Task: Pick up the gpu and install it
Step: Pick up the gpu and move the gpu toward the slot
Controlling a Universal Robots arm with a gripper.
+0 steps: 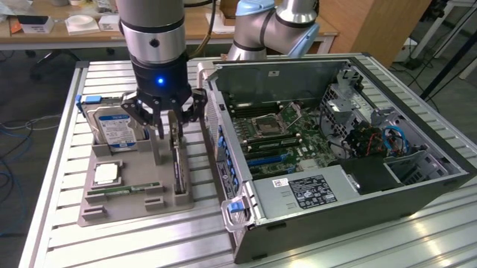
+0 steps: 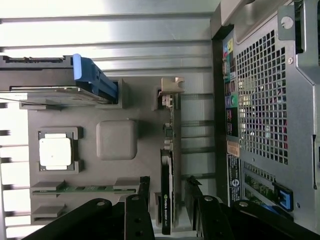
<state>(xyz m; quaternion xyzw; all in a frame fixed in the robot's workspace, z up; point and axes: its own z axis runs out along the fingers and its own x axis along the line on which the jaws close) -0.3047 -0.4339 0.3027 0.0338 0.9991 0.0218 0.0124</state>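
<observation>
Hovering over the parts tray [image 1: 119,207], the pincer [image 1: 168,137] points straight down from the arm's wrist, blue indicator lit on its body. Jaws partly open. In the wrist view one dark finger [image 2: 142,202] stands on each side of the gpu [image 2: 167,205], and a gap shows between each finger and the card. Nothing gripped.

The gpu stands on edge in its slot in the grey tray. In the exterior view it runs along the tray's 3 o'clock side, its long axis from 12 to 6 o'clock. A green logo label shows on its upper edge near the fingers. Card not lifted, not installed.

Other parts on the tray, exterior view:
- hard drive [image 1: 113,129], silver with a blue label, upright at the tray's 11 o'clock corner
- processor [image 1: 106,173], lying flat in its recess, at 9 o'clock from the gpu
- memory stick [image 1: 123,190], green, lying in its slot at 6 o'clock from the processor

Tray rests on the slatted aluminium desk [image 1: 97,245]. Computer case [image 1: 328,218] lies at 3 o'clock from the tray, just beside it, side panel off, motherboard [image 1: 291,139] exposed.
</observation>
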